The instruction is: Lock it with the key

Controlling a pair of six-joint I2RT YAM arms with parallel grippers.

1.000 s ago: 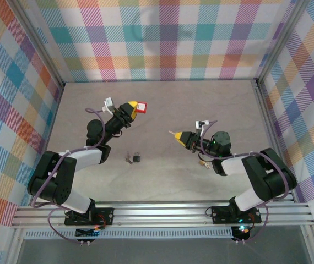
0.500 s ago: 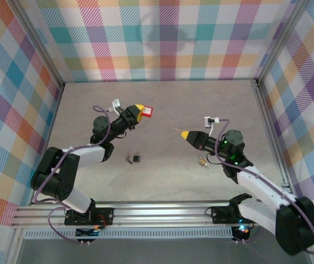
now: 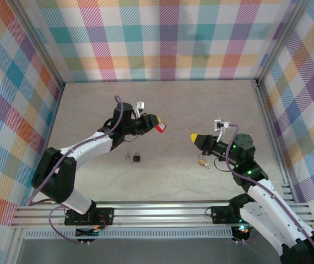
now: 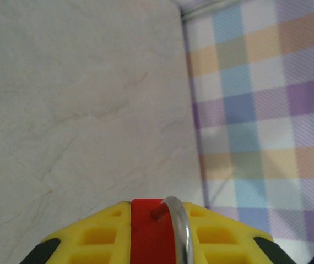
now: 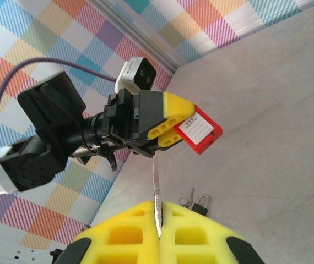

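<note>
The red padlock hangs above mid-table, the thin silver key pointing at it, apart.

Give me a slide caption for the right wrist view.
Right gripper aims a key at the red padlock held by the left gripper; a small padlock lies on the table.

Table is a pale beige top with a faint marbled, stone-ish look. The left wrist cam catches the veining on it pretty well. Not much sitting on it, just two small things in the near half. There's a little dark padlock a bit left of centre, with some silvery bits right against its left side; they look like keys or a ring, too small to say. Well off to the right at about the same depth lies a small brass-coloured padlock.
</note>
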